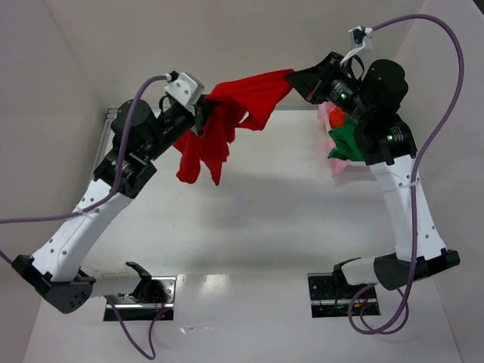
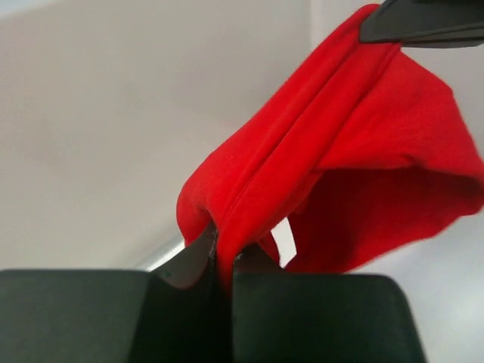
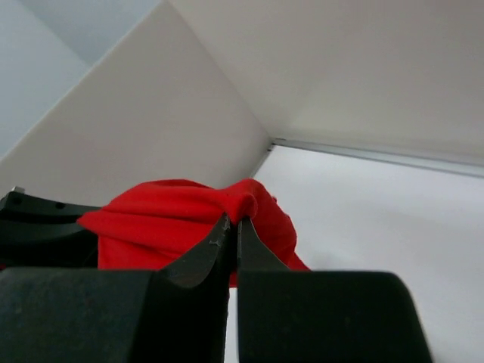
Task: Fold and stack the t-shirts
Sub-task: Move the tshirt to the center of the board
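Top view: I see the left gripper and right gripper each pinched tight on the red shirt, which is slung between them above the table. The green shirt and pink shirt are bunched by the right arm, partly hidden.
Left wrist: jaws clamp a red fold.
Right wrist: jaws nip a red edge.

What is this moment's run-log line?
left gripper: shut on red t-shirt | right gripper: shut on red t-shirt | red t-shirt: hanging aloft between both | green t-shirt: bunched at right
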Controlling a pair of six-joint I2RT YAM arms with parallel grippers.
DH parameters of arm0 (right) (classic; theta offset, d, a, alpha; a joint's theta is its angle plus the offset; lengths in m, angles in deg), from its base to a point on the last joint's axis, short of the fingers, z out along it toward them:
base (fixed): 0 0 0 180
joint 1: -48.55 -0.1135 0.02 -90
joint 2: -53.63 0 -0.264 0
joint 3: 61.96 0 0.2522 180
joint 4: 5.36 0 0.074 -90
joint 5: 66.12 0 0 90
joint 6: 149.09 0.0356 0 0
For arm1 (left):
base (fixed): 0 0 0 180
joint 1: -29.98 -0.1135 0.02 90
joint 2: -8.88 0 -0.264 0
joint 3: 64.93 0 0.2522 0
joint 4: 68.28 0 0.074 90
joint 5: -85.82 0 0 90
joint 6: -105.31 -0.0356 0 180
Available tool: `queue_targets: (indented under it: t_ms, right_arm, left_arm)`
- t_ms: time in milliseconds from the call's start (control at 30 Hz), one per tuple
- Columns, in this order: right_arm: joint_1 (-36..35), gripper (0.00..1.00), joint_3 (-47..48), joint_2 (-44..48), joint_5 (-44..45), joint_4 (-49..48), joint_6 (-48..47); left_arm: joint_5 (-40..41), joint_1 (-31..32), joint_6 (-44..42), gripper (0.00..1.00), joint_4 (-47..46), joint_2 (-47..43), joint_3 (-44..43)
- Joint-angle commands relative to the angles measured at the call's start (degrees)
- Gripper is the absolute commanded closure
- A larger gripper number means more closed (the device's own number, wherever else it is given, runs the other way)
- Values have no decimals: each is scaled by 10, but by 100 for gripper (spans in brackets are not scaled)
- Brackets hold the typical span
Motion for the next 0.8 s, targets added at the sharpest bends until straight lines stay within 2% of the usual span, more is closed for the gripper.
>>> queue_targets:
  t_ms: [0,167,300,400,500,667,767]
  right_arm:
    - [26,100,55,-3,78,-66,-26]
    - [26,100,55,-8,65,-78,-21]
    - [26,100,50,-8,40,-83,-15]
    - [26,100,50,-8,35,-83,-15]
    - [26,100,65,-8,42,-73,-23]
    - [26,100,65,-14,56,-68,-29]
    - [26,100,48,-14,50,-77,-29]
  left_arm:
    - [132,-17,-46,99,-13,-54,-34]
    - [133,-22,-41,87,-7,-66,1]
    - [107,-22,-5,87,-7,-66,31]
    - [27,-22,17,79,9,-60,51]
    - [-23,-22,37,80,9,-60,90]
    - [-108,-22,54,77,54,-66,143]
    - [-169,-22,68,66,54,-77,190]
